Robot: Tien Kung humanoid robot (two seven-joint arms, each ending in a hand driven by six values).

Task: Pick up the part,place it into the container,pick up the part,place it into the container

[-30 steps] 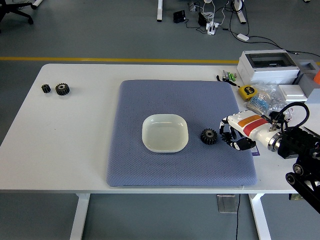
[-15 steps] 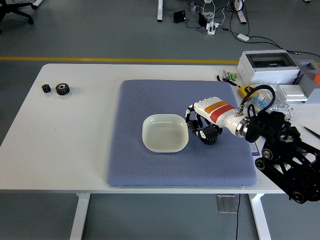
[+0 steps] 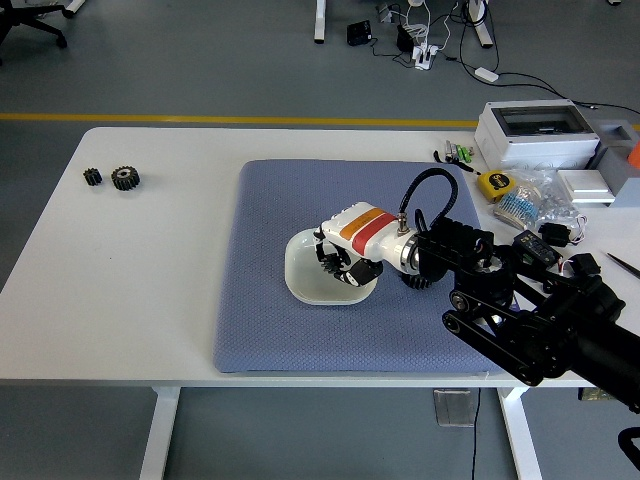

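Note:
My right hand [image 3: 338, 266] reaches in from the right and hovers over the white bowl [image 3: 299, 268] in the middle of the blue-grey mat [image 3: 268, 322]. Its fingers are curled around a dark toothed shape that looks like the black gear [image 3: 329, 262], held just above the bowl's right half. Part of the bowl is hidden by the hand. Two more black gears lie on the table at the far left, a small gear [image 3: 92, 177] and a larger gear [image 3: 125, 178]. The left arm is out of view.
At the back right of the table stand a white box [image 3: 535, 132], a yellow tape measure [image 3: 491, 183], a bag of small parts [image 3: 530, 203] and cables. My black right arm [image 3: 520, 320] covers the mat's right front corner.
My right hand moved left over the gear on the mat right of the bowl and now hangs over the bowl. The arm reaches further in.

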